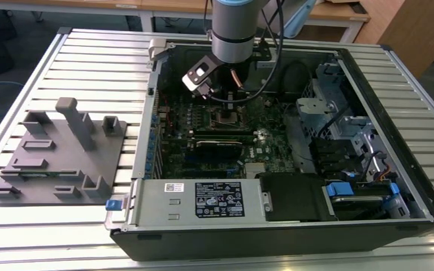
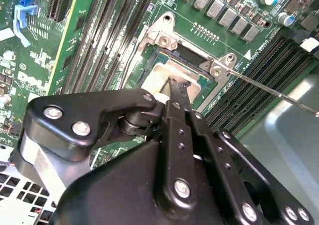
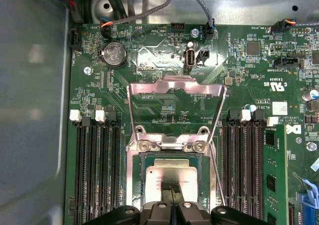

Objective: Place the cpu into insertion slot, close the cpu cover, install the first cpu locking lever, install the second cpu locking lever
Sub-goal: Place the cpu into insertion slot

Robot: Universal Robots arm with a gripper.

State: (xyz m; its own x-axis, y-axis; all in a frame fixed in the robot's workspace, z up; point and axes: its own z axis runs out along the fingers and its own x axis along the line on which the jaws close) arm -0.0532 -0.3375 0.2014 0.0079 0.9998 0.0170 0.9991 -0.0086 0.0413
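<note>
The cpu (image 3: 172, 177), a flat silver-grey square, lies in the insertion slot (image 3: 134, 182) on the green motherboard. In the second wrist view the cpu (image 2: 162, 73) shows just past my fingertips. The cpu cover (image 3: 149, 89) stands open, tilted up behind the slot, and the board shows through its cut-out middle. My gripper (image 3: 173, 191) hangs right over the cpu with its fingers pressed together and their tip at the chip's top face. From the exterior view my gripper (image 1: 230, 108) reaches down into the open computer case. A thin locking lever (image 2: 279, 93) sticks out beside the slot.
Long black memory slots (image 3: 97, 170) flank the socket on both sides. A grey labelled box (image 1: 202, 200) fills the case's near end. A drive cage (image 1: 338, 121) and cables sit at the exterior view's right. A grey fixture (image 1: 59, 152) stands on the slatted table outside the case.
</note>
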